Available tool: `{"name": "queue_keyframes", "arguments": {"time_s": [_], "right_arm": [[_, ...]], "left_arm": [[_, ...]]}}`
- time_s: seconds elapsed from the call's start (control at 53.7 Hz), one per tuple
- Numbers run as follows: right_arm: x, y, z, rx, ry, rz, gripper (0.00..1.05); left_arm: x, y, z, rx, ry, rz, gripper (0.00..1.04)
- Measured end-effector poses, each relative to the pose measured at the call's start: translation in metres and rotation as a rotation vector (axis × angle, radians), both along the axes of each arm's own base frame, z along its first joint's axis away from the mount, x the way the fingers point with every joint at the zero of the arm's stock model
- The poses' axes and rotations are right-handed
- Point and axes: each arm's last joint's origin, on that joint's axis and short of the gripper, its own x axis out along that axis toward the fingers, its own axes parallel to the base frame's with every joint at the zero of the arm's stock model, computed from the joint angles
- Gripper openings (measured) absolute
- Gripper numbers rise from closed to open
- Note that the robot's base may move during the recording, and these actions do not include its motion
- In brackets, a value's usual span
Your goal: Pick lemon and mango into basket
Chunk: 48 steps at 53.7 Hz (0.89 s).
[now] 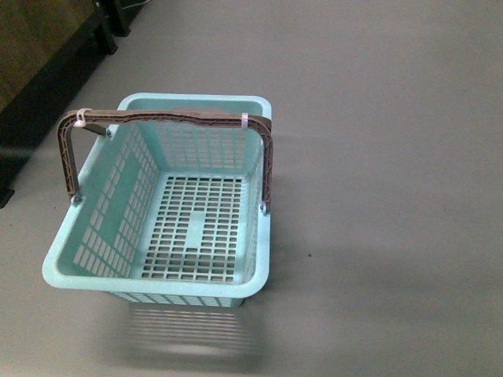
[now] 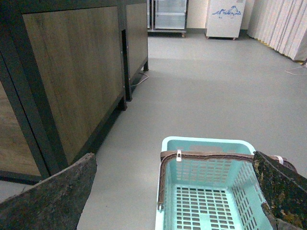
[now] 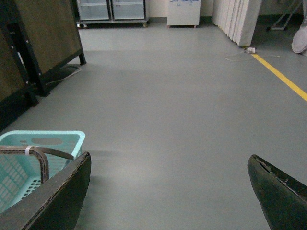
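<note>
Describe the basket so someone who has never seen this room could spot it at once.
Look at the wide grey floor beside the dark-framed wooden cabinet. On it stands the basket, rectangular, light blue-green plastic with slotted sides and bottom, holding nothing. Its two brown handles, swung upright together with white ties on them, and its pale colour set it apart from the dark cabinet.

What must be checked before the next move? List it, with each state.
1. Basket upright: ok.
2. Basket empty, room for fruit: ok.
3. Handles clear of the opening: not ok, they stand up across it.
4. Left gripper open and empty: ok.
5. Right gripper open and empty: ok.
6. Lemon and mango in sight: not ok, neither shows in any view.
</note>
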Motion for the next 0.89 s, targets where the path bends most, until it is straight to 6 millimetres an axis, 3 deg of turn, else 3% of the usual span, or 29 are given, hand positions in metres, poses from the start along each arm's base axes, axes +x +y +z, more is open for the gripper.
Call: {"name": "queue_keyframes", "arguments": {"time_s": [0.559,0.708,0.801,0.894], "right_arm": [[0.0,0.0,0.0,0.0,0.0,0.0,0.96],[0.0,0.0,0.0,0.0,0.0,0.0,0.96],[0.0,0.0,0.0,0.0,0.0,-0.001,0.96],[0.0,0.0,0.0,0.0,0.0,0.0,0.96]], "left_arm": [[0.0,0.0,0.0,0.0,0.0,0.0,0.98],[0.01,-0.001,-0.001,-0.21,0.335,0.131,0.98],[0.026,-0.003,0.003,-0.376,0.368,0.141,0.98],[0.056,-0.007,0.012,-0.599,0.356,0.106,0.98]]}}
